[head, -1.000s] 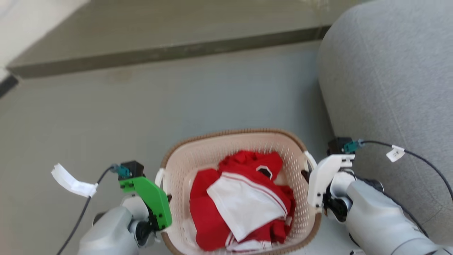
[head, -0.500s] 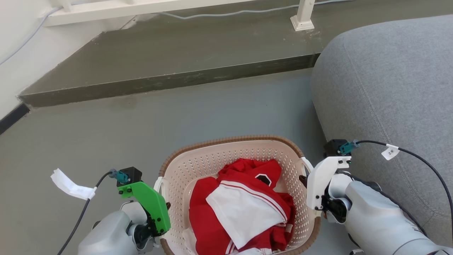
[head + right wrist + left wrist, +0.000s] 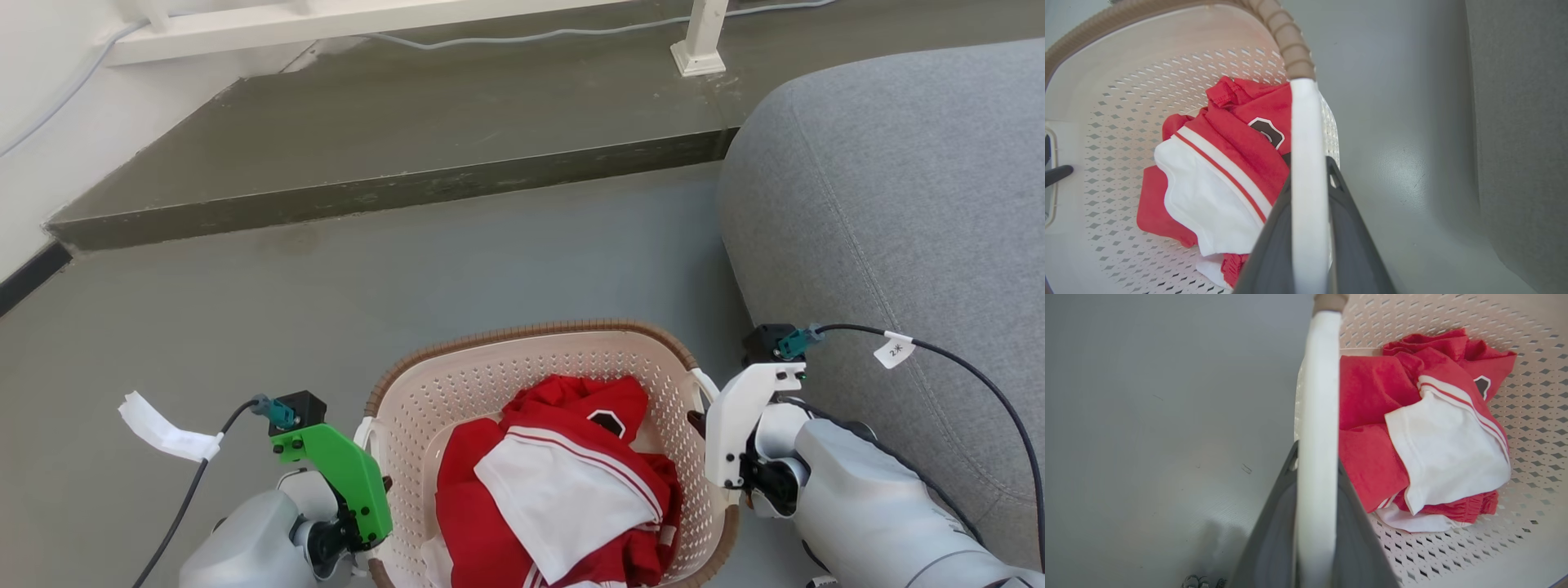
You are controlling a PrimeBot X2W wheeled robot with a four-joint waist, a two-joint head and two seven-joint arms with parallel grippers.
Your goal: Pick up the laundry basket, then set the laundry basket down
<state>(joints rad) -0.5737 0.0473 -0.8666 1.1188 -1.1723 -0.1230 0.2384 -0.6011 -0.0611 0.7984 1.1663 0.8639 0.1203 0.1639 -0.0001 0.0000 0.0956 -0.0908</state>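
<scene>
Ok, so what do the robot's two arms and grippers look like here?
The left forearm and right forearm are smooth pale grey. The left wrist carries a bright green bracket, the right a white bracket; each is topped by a black block with a teal connector and a black cable bearing a white tag. The left gripper and right gripper have long, dark grey tapering fingers.

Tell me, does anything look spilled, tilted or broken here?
Nothing stands out. The laundry basket looks level and whole, the red and white clothes lie inside it, and the left gripper and right gripper each clamp a handle.
</scene>
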